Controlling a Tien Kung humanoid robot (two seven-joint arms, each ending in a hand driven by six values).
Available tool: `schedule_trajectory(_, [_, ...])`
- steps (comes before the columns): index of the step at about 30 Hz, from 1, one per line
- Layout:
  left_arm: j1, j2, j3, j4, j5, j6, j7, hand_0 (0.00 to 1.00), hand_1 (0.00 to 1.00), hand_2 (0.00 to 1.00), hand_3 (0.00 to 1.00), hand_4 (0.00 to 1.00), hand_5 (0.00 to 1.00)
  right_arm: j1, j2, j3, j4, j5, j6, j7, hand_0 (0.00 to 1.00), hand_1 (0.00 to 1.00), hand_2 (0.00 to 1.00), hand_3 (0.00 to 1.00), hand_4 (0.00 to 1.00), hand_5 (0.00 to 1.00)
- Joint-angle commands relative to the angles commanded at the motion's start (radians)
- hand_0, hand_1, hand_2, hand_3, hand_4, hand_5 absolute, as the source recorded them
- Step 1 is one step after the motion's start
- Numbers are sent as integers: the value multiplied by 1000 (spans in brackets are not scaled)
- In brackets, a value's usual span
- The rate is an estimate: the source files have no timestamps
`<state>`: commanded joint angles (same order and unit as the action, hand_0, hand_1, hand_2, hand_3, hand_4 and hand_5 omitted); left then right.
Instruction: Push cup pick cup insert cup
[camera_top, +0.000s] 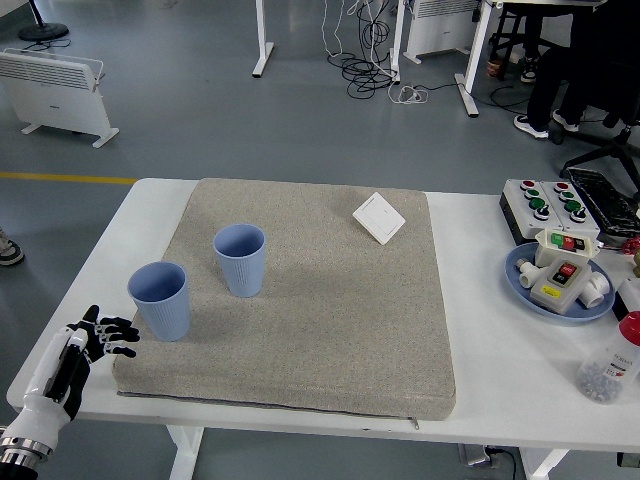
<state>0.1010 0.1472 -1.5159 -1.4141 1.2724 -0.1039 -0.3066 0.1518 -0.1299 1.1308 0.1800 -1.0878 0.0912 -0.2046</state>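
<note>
Only the left arm is visible, coming in from the lower left corner, over the near left corner of the table (500, 370). Its left hand (85, 350) has the fingers spread and holds nothing.

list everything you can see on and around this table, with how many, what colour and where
cups: two, light blue, upright on the mat's left part, apart from each other
mat: one, grey-beige, covering the middle of the table
table: one, white
switch plate: one, white, mat's far right corner
button box: one, white with red and green buttons, table's far right
plate: one, light blue, right side, holding small white switch parts
bottle: one, clear with red cap, right edge
heaters: two, white, floor at far left and top right of centre
people: two, dark clothing, top right
left hand: one, black and white, fingers spread, near left corner
</note>
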Motion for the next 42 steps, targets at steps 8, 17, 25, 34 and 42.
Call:
schedule_trajectory(8, [-26,-3,27,29,67,-1,0,507,495,468,443,609,998,0,0,0,0,1,0,0,774,681,678,567,125,480])
schedule_trajectory(17, [-88,0,41,108,118,-6,8,542,500,473,444,628,998,-2,1,-1,0,3,0,-1,774,681,678,568,126,482])
schedule_trajectory(25, [-142,25,50,172,169,-9,12,552,502,474,444,629,998,-2,2,-1,0,5,0,0,774,681,678,568,126,482])
schedule_trajectory(34, [-185,34,73,229,193,-13,15,568,507,478,447,632,998,-4,3,-1,0,5,0,-1,774,679,678,567,125,483])
schedule_trajectory(42, [-216,41,68,264,218,-11,11,578,509,478,448,632,998,-3,4,-1,0,5,0,-1,775,679,678,567,125,483])
